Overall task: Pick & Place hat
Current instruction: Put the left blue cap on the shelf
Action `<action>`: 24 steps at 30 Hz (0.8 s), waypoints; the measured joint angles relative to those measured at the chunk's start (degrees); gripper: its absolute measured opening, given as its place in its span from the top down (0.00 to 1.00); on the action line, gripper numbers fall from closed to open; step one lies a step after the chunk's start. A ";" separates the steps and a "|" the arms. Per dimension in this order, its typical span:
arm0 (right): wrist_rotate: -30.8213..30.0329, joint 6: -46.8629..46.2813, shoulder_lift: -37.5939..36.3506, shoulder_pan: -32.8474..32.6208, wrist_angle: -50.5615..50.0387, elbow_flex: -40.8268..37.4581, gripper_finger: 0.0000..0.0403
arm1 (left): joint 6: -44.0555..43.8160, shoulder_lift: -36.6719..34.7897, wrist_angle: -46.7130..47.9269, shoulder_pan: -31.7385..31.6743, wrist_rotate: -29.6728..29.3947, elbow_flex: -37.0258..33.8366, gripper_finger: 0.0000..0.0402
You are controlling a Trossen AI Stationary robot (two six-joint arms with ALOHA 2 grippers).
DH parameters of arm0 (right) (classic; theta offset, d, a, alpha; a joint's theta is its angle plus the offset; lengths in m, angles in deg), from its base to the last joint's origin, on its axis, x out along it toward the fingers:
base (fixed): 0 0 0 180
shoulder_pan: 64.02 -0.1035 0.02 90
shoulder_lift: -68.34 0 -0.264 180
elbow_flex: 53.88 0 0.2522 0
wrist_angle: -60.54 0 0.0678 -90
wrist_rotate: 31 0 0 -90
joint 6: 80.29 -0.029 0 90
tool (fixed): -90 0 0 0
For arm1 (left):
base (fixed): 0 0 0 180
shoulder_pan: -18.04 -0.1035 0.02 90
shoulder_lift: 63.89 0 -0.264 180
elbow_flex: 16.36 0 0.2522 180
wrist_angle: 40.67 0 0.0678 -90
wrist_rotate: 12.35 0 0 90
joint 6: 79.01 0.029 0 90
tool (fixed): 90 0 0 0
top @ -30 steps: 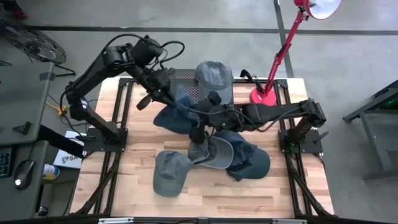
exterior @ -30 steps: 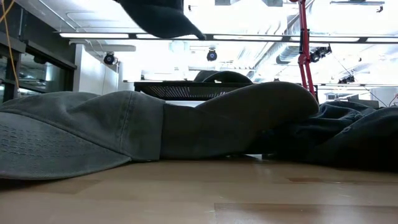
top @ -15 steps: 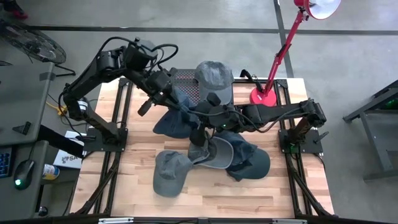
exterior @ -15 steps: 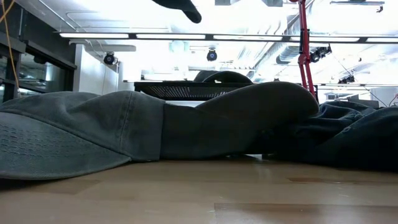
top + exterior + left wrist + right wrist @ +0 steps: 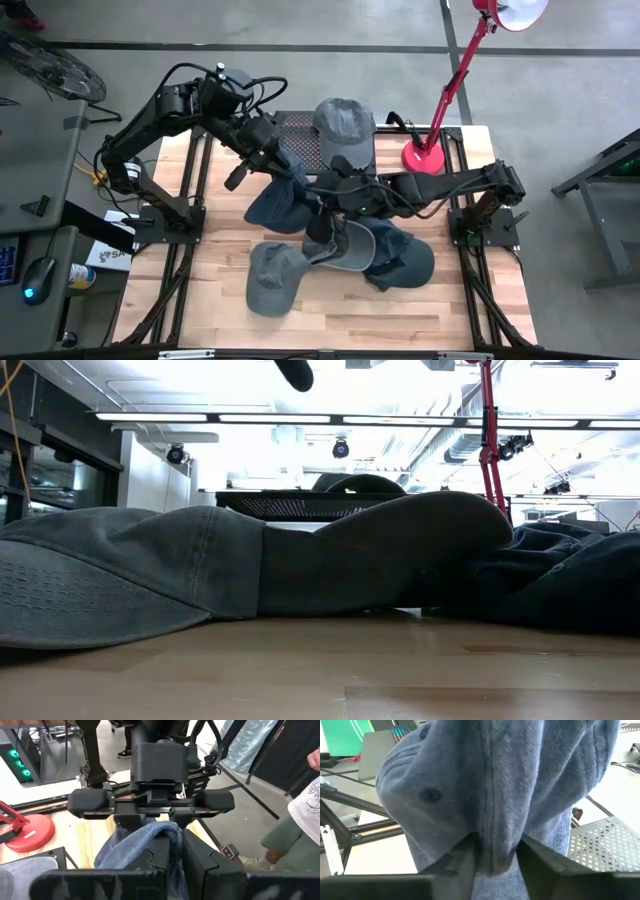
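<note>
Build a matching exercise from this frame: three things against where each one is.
Things:
1. blue denim cap
2. round red desk lamp base
3. black perforated metal tray

Places:
A. far right part of the wooden table
B. far edge, under a grey fabric cap
C. pinched by the left end effector and the right end effector

Pairs: 1-C, 2-A, 3-B

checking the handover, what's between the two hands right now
Only the blue hat: in both wrist views its cloth is pinched by the left hand and the right hand.
</note>
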 joint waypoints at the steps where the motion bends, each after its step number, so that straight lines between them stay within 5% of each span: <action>1: -0.13 0.29 0.00 -0.05 0.23 0.00 0.78 | -0.24 0.00 0.00 0.00 0.02 0.00 0.94; 5: 1.09 1.46 0.00 -0.06 2.01 -0.02 0.96 | -1.24 0.00 0.00 0.00 -0.07 0.00 0.94; 11: -0.45 0.63 0.00 -0.47 2.36 -0.02 0.98 | -1.71 0.00 0.04 -0.02 -2.57 0.00 0.92; 15: -3.49 0.62 -0.35 -1.42 2.15 -0.04 0.99 | -2.87 -0.03 0.08 -0.02 -10.34 0.00 0.76; 20: -8.45 -0.31 -1.25 -2.55 1.43 -0.09 0.99 | -3.33 -0.65 0.17 0.00 -27.38 3.04 0.52; 24: -11.43 -1.97 -1.86 -2.68 -0.54 -0.09 0.99 | -3.32 -0.62 0.54 -0.06 -31.88 8.49 0.39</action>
